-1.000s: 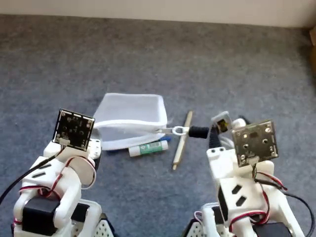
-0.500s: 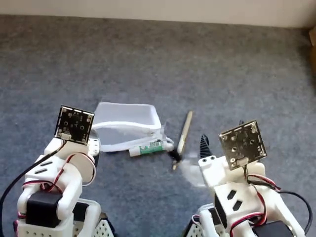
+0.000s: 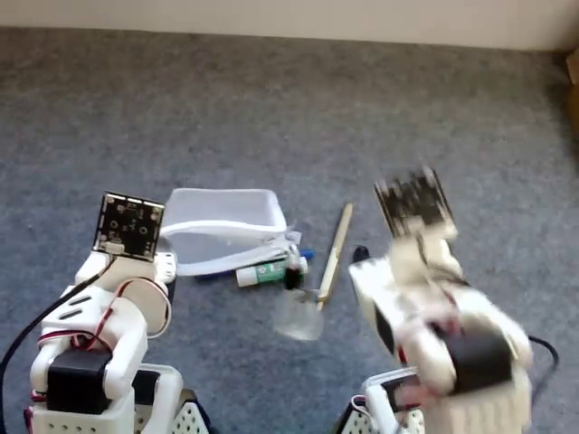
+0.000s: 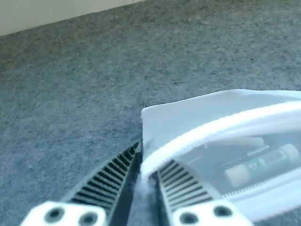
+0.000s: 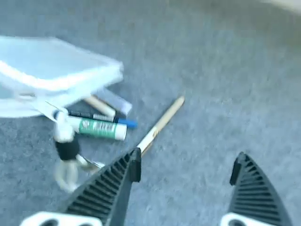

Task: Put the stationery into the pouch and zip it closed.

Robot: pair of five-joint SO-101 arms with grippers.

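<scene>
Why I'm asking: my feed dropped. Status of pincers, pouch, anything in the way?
Left pincer shut on pouch corner. Right pincer open, empty, above pencil. Pouch mouth open, glue stick at its edge, pencil lying apart.

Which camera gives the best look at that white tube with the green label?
The right wrist view: the tube lies in the open on the carpet, whole length visible, next to the pouch. The high view shows it from above, at the pouch's edge. The left wrist view shows it through the pouch's see-through wall.

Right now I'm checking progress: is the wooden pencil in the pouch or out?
Out. The pencil lies bare on the carpet, to one side of the pouch and apart from it.
</scene>
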